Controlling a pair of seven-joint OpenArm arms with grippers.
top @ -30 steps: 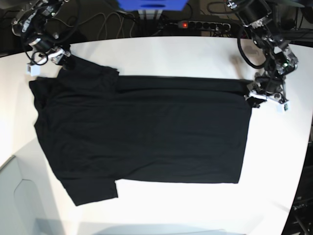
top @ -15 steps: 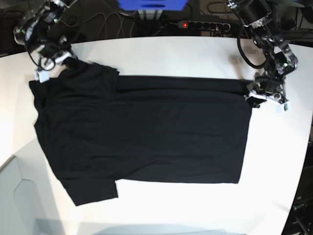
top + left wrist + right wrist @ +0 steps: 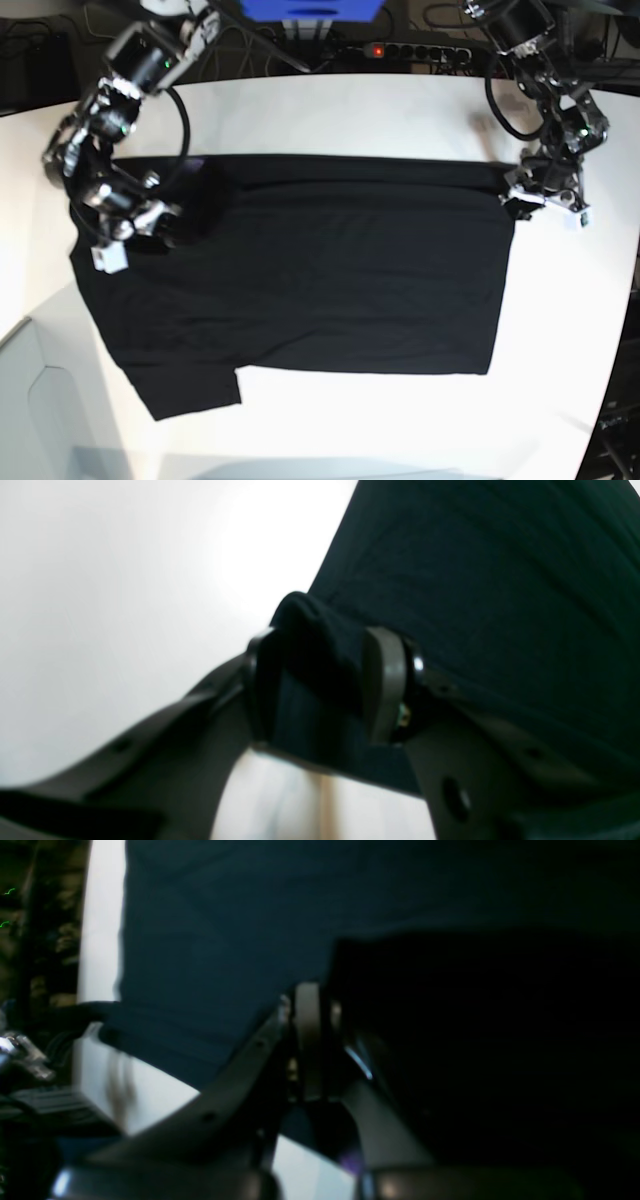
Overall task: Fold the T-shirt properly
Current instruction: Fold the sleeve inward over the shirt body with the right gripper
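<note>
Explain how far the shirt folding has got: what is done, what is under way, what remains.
Done: the T-shirt lies spread on the table. Under way: the right claw is shut on the far sleeve and has carried it over the body, while the left claw hangs part open over the far hem corner. Left: the near sleeve sticks out; the body is unfolded.
</note>
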